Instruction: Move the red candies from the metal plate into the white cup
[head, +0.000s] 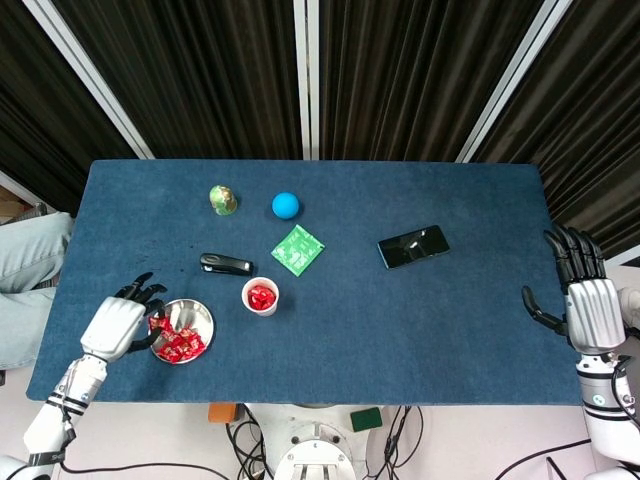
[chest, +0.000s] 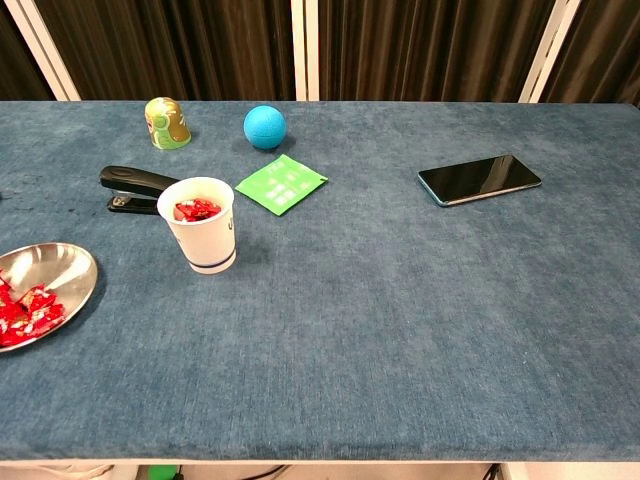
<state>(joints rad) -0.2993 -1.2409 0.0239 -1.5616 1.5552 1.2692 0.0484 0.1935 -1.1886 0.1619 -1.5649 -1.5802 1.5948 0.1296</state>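
Red candies lie heaped in the metal plate, which sits at the near left of the blue table; in the chest view we see the same candies piled at the left end of the plate. Our left hand is at the plate's left rim, its dark fingers curled over the edge towards the candies. We cannot tell from either view whether a candy is pinched between them. At the near right, off the table's edge, our right hand points forward, about level, with its fingers spread and nothing in it.

Just right of the plate and a little farther stands the white cup, upright, with red wrappers showing inside; the chest view shows the cup with a blue band near its base.

Farther on, a black stapler lies left of the cup, a green packet lies to the cup's far right, and a black phone rests well to the right.

Farthest off are a small green and yellow figure and, right of it, a blue ball.
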